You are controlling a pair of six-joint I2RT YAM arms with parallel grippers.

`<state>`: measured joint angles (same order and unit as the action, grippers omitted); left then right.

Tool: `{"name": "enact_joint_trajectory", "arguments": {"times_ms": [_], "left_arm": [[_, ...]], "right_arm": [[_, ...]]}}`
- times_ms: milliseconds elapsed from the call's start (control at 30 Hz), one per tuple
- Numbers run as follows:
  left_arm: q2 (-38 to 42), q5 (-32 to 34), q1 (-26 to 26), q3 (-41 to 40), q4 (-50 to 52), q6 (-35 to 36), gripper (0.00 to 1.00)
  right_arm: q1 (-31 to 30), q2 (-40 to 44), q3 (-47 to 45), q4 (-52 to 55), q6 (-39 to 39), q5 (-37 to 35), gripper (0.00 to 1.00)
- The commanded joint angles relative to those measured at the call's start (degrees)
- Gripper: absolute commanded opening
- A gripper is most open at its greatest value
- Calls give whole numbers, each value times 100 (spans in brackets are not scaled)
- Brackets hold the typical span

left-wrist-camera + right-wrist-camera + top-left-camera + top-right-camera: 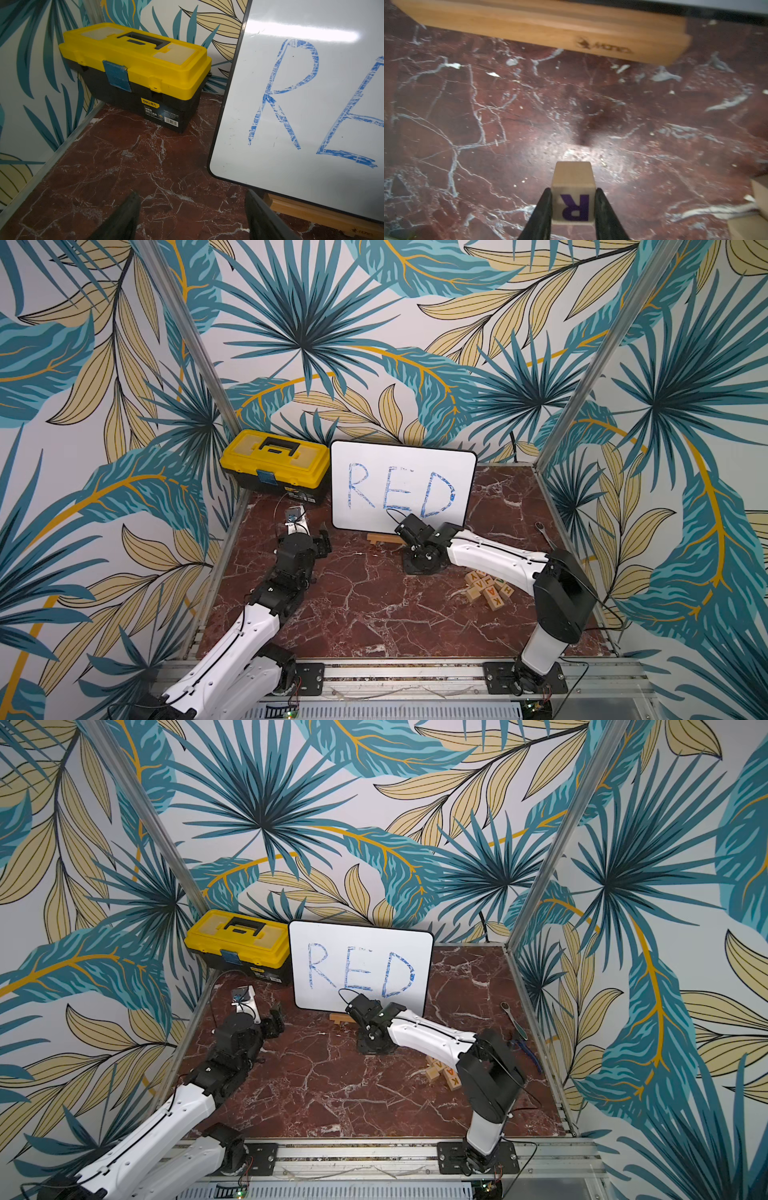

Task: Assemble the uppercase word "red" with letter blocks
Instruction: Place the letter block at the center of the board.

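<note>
R block (572, 178) pinched btwn right gripper (573, 193) jaws, purple R facing the cam, red marble (488, 116) underneath. Wood stand (550, 27) w/ logo beyond.

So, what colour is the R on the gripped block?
Dark purple; the block shows best in the right wrist view.

Legible markings in the workspace.
The whiteboard (403, 485) is displaying blue handwritten "RED"; the toolbox (135, 68) is carrying a yellow "deli" label; one letter block (573, 199) is showing a purple "R"; heaped cubes (490, 591) are showing V, A, K, H.
</note>
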<state>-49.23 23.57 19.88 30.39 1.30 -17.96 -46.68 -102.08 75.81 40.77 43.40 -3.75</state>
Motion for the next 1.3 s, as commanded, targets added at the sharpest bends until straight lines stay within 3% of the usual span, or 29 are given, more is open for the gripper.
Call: {"name": "enact_joint_trajectory", "arguments": {"times_ms": [0,367,733,833,1067,1267], "left_arm": [[85,-47,-182,-250,142,-332,78],[296,-142,-400,-402,210,-358,78],[260,-309,-559,-471,203,-375,78],[274,-327,-558,-482,206,-373,77],[266,-353,-566,-482,202,-383,77],[274,-362,-568,-481,204,-375,77]], "right_arm": [[-263,-305,445,-36,436,128,26],[-646,-1515,1554,166,613,285,24],[-816,-1986,2055,505,731,235,24],[-841,-2034,2087,572,749,226,27],[-862,-2015,2088,593,749,184,45],[-850,-1802,1957,631,749,-72,47]]}}
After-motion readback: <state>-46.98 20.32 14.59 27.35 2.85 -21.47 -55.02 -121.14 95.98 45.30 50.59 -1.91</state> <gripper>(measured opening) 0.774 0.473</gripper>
